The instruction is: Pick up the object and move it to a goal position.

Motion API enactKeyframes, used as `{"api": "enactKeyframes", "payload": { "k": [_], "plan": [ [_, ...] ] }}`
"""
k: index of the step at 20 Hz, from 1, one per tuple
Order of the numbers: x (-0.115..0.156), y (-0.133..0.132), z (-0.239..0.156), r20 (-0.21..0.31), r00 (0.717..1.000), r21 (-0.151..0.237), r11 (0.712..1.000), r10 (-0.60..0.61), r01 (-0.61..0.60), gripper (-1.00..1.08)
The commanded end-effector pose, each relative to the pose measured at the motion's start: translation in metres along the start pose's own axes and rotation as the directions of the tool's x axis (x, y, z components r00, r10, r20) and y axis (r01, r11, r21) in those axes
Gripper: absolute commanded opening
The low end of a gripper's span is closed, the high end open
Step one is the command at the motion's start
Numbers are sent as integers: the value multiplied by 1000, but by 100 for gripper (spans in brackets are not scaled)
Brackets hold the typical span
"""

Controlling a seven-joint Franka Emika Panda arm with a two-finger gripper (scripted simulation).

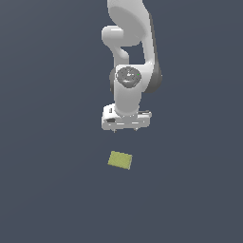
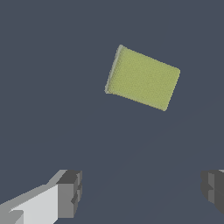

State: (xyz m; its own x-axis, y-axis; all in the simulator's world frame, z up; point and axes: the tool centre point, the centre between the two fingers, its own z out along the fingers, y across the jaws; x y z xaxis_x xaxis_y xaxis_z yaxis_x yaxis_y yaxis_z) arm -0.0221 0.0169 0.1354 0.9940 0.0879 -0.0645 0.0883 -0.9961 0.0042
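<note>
The gripper (image 1: 125, 129) hangs above the dark floor (image 1: 47, 190) with its 2 fingers (image 2: 69, 192) spread wide and nothing between them. The yellow-green block (image 1: 120, 160) lies flat on the floor below it, apart from the fingertips, slightly skewed.

White rounded arm (image 1: 127, 52), dark joint seams, grey fingertips (image 2: 70, 192).
</note>
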Motion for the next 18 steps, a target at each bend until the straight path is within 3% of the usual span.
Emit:
{"api": "enactKeyframes", "payload": {
  "k": [1,11,18],
  "plan": [
    [1,0,1,0,1000,-1,1000,-13,13,100],
    [12,3,7,-4,989,-6,989,-150,150,100],
    [26,6,16,-8,949,-12,949,-316,316,100]
  ]
}}
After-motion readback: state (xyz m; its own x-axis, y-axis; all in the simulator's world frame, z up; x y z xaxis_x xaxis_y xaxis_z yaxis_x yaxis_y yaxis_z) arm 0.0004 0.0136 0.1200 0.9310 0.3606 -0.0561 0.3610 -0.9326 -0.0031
